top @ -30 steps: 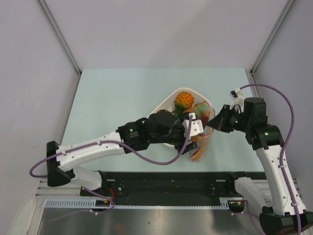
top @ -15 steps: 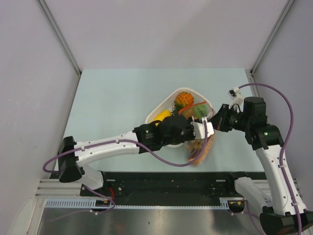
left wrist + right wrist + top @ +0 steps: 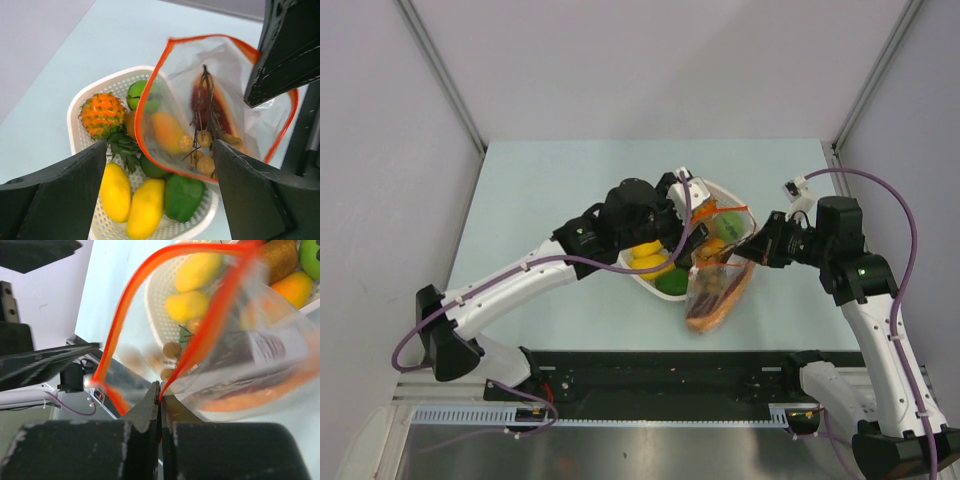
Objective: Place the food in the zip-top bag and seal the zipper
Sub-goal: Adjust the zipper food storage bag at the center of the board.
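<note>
Step in hand, as judged: loading. Part of the food is in the bag (image 3: 720, 290), the rest lies in the basket (image 3: 724, 189), and the zipper (image 3: 142, 102) is unsealed.

The bag hangs beside the basket's right side, right of centre and near the near edge of the worktop (image 3: 540, 190). Its mouth gapes toward the left arm. Inside it are the berry cluster (image 3: 202, 150) and the slice (image 3: 220, 112). The basket holds the spiky piece (image 3: 102, 115), two yellow pieces (image 3: 115, 192) and green ones.

The right gripper (image 3: 752, 250) is pressed together on the zipper edge and holds the mouth up. The right arm rises from the near right corner, forearm pointing left at the bag.

The left gripper (image 3: 160, 145) is spread wide and holds nothing. The left arm runs from the near left corner to the worktop centre, wrist bent, with the gripper over the basket.

The next move calls for:
- lowering the left gripper onto one basket piece
- closing on it without nudging the bag rim
- carrying it through the mouth while the right gripper holds its pinch
</note>
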### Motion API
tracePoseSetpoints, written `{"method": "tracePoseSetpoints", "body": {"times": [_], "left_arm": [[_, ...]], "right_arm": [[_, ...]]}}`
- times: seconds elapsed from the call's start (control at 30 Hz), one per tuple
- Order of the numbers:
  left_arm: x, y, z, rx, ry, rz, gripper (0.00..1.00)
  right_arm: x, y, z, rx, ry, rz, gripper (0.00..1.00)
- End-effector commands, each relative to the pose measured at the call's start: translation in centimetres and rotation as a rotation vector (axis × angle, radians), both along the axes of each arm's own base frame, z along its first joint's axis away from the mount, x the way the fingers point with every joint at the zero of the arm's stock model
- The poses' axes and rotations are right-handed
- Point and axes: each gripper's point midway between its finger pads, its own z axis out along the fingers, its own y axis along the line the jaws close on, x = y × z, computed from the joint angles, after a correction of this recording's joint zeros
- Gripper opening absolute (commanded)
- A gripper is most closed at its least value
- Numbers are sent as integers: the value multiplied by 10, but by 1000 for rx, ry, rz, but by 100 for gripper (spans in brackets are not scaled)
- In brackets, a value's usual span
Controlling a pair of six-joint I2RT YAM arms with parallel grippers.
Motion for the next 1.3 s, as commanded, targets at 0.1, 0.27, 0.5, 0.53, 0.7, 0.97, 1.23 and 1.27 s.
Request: {"method": "tracePoseSetpoints", "body": {"times": [0.1,0.27,0.5,0.53,0.7,0.97,1.23,1.27], "left_arm": [[-9,13,5,-101,281,30,88],[-10,4,-23,-43,414,56,84],[-21,-8,-48,21,550,16,27],[-20,-7,-43,13,537,18,11],[-6,1,-34,0,461,41,0],[-16,-6,-35,-18,494,-16,0],[0,6,-29,-27,458,43,66],[4,12,-26,-50,446,57,75]], "right_arm": [[-4,3,12,2,-81,45,0],[-5,2,16,-2,-106,49,0],[-6,-3,12,-29,-102,20,0],[-6,-8,8,-50,-93,-3,0],[-6,-24,-9,-126,-35,-86,15],[-5,-31,-17,-162,-14,-119,7],[-8,-42,-7,-188,-87,-158,0],[-11,-46,-6,-199,-97,-170,0]]}}
